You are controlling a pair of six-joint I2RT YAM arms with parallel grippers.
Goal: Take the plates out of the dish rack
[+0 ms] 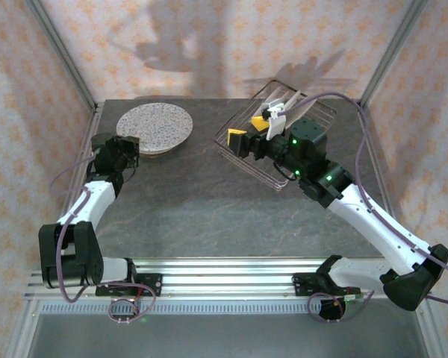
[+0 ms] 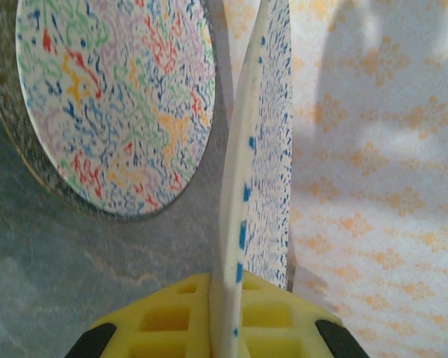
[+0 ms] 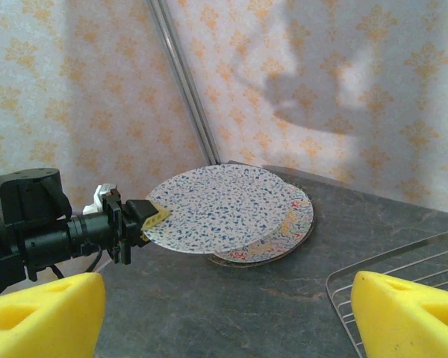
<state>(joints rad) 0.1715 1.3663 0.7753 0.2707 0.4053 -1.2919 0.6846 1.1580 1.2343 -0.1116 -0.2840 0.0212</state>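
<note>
Plates, stacked [image 1: 154, 127], lie far left on the dark table [image 1: 209, 201]: a multicolour floral plate [image 2: 112, 97] rests on a grey speckled plate [image 2: 7, 160]. Above them a blue-flecked plate [image 3: 224, 205] sits almost level, pinched at its near rim by the left gripper [image 3: 151, 216], yellow pads pressed against both faces. Dish rack [image 1: 243, 165], wire, sits far right, well apart from the stack; pale plate edges [image 1: 278, 104] stand among its prongs. Right gripper [image 1: 250, 133] hovers at the rack's left corner, jaws spread wide, holding nothing.
</note>
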